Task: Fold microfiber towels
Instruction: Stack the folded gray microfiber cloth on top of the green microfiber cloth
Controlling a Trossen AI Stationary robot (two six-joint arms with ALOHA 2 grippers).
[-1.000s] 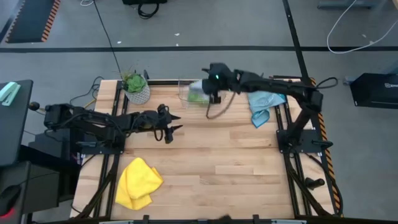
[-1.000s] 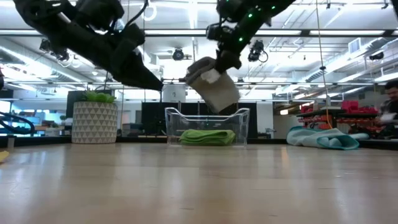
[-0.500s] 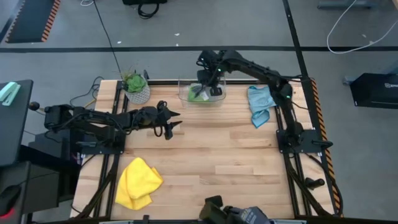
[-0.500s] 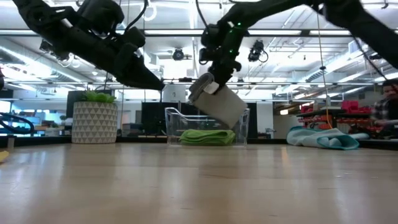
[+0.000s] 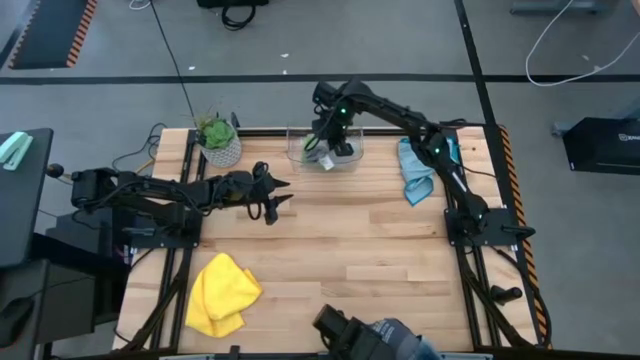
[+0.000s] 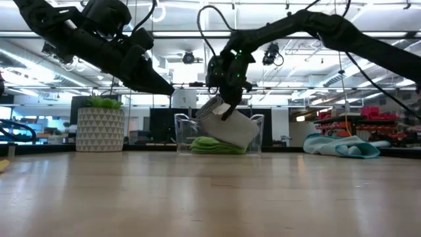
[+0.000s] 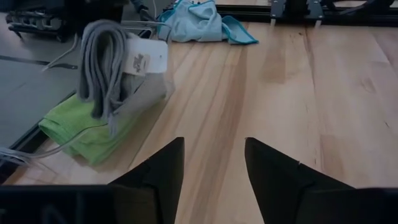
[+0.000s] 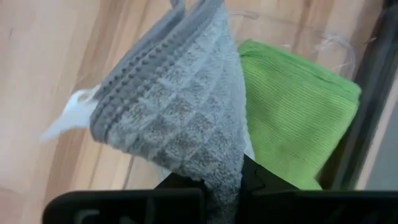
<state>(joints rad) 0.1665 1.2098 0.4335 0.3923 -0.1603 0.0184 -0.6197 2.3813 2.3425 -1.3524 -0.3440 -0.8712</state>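
Four towels in view. Right gripper (image 6: 222, 99) is clamped tight on the folded grey towel (image 6: 228, 126), holding it over the clear bin (image 6: 256, 125) at the desk's far edge; the towel hangs tilted, white tag (image 7: 146, 57) showing, its low corner down at the bin, touching or not I cannot tell. Green towel (image 8: 292, 112) lies folded flat inside the bin, under the grey one. In the right wrist view the grey towel (image 8: 180, 118) is pinched right at the fingers, fanned out in layers.

Left gripper (image 5: 272, 196) hovers above the desk (image 5: 380, 250) on the left-centre, well apart from the bin, fingers (image 7: 155, 174) parted with a clear gap and nothing between them.

Light blue towel (image 5: 420, 167) lies crumpled at the far right of the desk, by the right arm's base frame. Yellow towel (image 5: 222, 292) is bunched at the near left corner, unfolded. Potted plant (image 5: 218, 140) stands at the far left corner, left of the bin.
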